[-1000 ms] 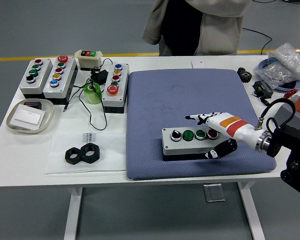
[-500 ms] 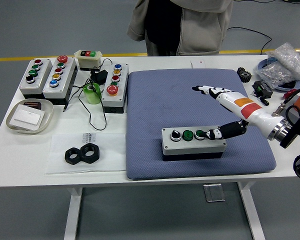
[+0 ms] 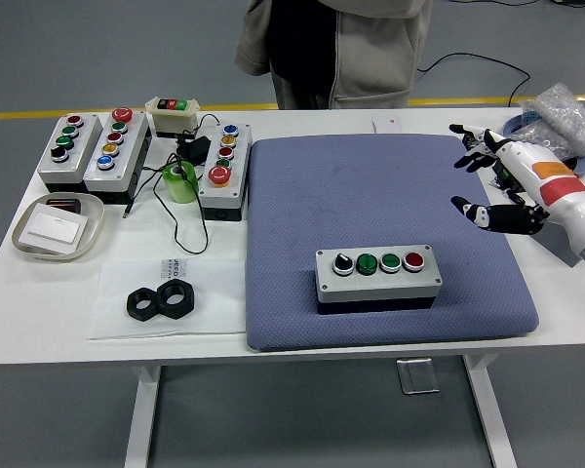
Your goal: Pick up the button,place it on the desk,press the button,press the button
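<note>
A grey button box (image 3: pixel 377 274) with a black knob, two green buttons and a red button lies on the blue mat (image 3: pixel 370 195), toward its front. My right hand (image 3: pixel 483 175) hovers above the mat's right edge, well to the upper right of the box, fingers spread and holding nothing. My left arm is out of view.
Three more button boxes (image 3: pixel 224 168) and a small switch box (image 3: pixel 173 112) stand at the back left, with a green tape roll (image 3: pixel 180 182) and cables. A tray (image 3: pixel 57 226) and two black nuts (image 3: pixel 161 300) lie at the left. Bags and parts sit at the right edge. A person (image 3: pixel 331 49) stands behind the table.
My right hand has lifted off the button box and drawn back up and to the right, off toward the mat's right edge. The person has shifted left.
</note>
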